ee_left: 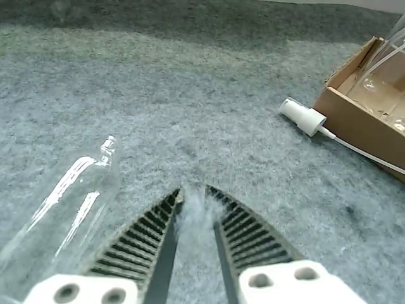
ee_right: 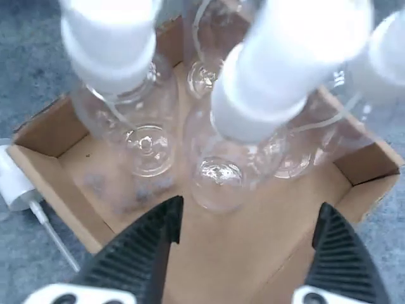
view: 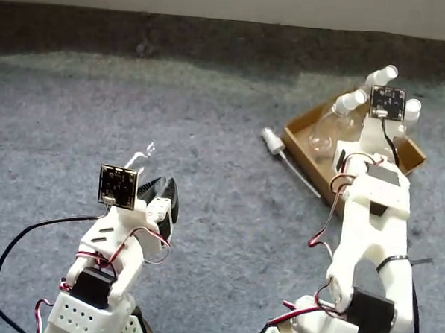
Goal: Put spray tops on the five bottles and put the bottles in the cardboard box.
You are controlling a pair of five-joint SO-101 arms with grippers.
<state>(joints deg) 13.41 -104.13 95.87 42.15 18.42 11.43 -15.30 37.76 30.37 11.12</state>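
Observation:
A clear bottle [ee_left: 63, 209] without a top lies on the grey carpet, close beside my left gripper [ee_left: 193, 190]. That gripper is all but shut, with only a thin slit between its fingers and nothing in them; it also appears at lower left [view: 163, 195] with the bottle [view: 143, 156] just beyond it. A loose white spray top [view: 271, 141] with its long tube lies on the carpet next to the cardboard box [view: 308, 125]. My right gripper [ee_right: 240, 250] hangs open above the box [ee_right: 57, 130], which holds several upright bottles [ee_right: 218, 171] with white spray tops [ee_right: 285, 57].
Grey carpet covers the floor between the arms and to the left. The right arm's body [view: 373, 219] stretches from the near edge to the box. A dark strip and a pale wall run along the far edge.

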